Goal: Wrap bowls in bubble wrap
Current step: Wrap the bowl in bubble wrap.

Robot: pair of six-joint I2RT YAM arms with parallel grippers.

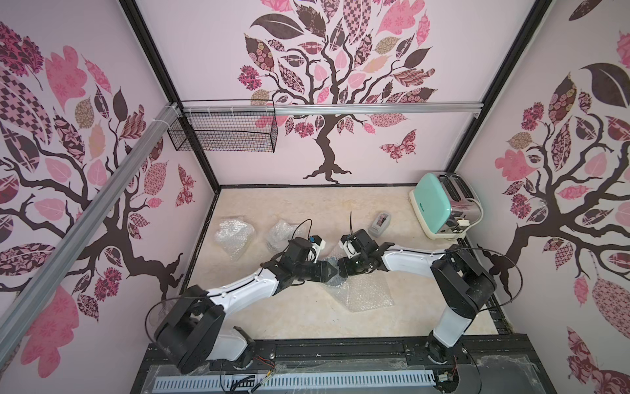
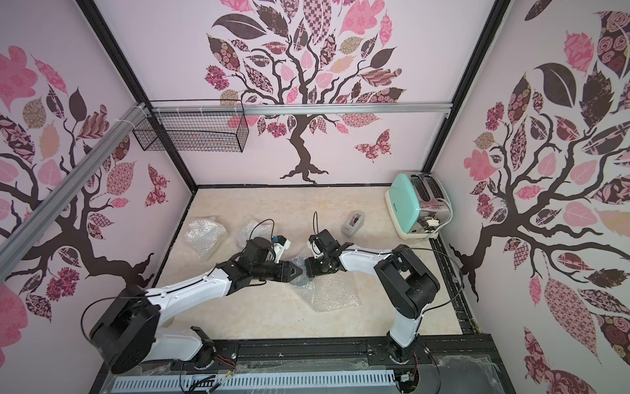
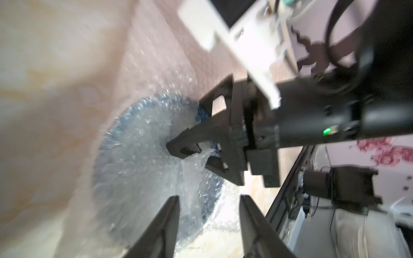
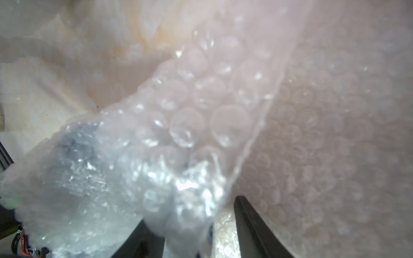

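A blue-patterned bowl [image 3: 134, 160] sits at mid-table under a clear sheet of bubble wrap [image 1: 370, 293] whose loose end trails toward the front right. Both arms meet over it. My left gripper [image 3: 209, 201] hovers just over the covered bowl, open, with nothing between its fingers. My right gripper [image 4: 196, 214] faces it from the other side, its jaws apart, with a bunch of wrap [image 4: 178, 178] and a sliver of blue rim between them. In the left wrist view the right gripper's fingers [image 3: 178, 145] press into the wrap at the bowl's edge.
Two crumpled bubble-wrap bundles lie at the left [image 1: 235, 235] and left of centre [image 1: 283, 232]; what they hold is hidden. A mint toaster [image 1: 439, 204] stands at the back right, a small grey device [image 1: 380, 225] beside it. A wire basket [image 1: 225, 131] hangs on the back wall.
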